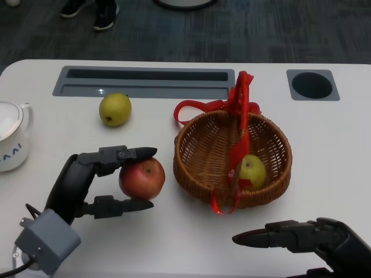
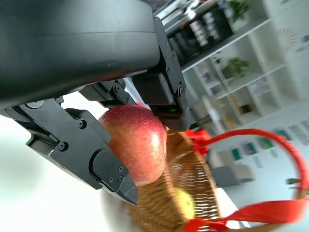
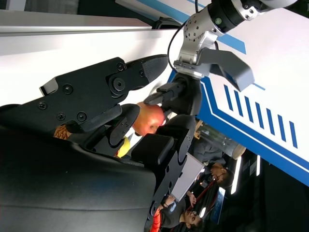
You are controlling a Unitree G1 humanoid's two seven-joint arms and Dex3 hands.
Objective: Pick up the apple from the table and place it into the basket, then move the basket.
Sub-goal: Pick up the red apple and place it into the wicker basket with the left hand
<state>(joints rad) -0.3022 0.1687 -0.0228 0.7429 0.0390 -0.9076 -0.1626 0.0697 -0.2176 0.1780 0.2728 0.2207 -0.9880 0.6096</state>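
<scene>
The red apple point(image 1: 142, 177) sits in the grip of the left hand point(image 1: 93, 182) just beside the wicker basket point(image 1: 197, 168), on the side away from the right hand. One finger lies over the apple's top and another under its near side — the left wrist view shows the apple point(image 2: 135, 142) clamped between black fingers point(image 2: 104, 169), with the basket's weave point(image 2: 193, 193) close behind it. The apple is lifted off the table.

Only a narrow strip of white table separates apple and basket rim. The basket's red ribbon handle point(image 1: 240, 110) stands upright across the opening, and a loop of it trails over the rim on the apple's side. Inside the basket, against the wall nearest the right hand, lies a green-yellow fruit point(image 1: 253, 171), partly behind the ribbon; the rest of the basket floor is bare.

The right hand point(image 1: 313, 237) lies near the table's front edge, below the basket and apart from it, fingers stretched toward the left hand and holding nothing.

Beyond the apple, farther from the robot than the basket's near rim, rests a yellow-green pear point(image 1: 115, 109). Behind the basket run a long grey recessed slot point(image 1: 145, 82) and a round dark port point(image 1: 312, 84). Far from the basket, past the left hand, a white lidded mug point(image 1: 11, 139) stands at the table's side.
</scene>
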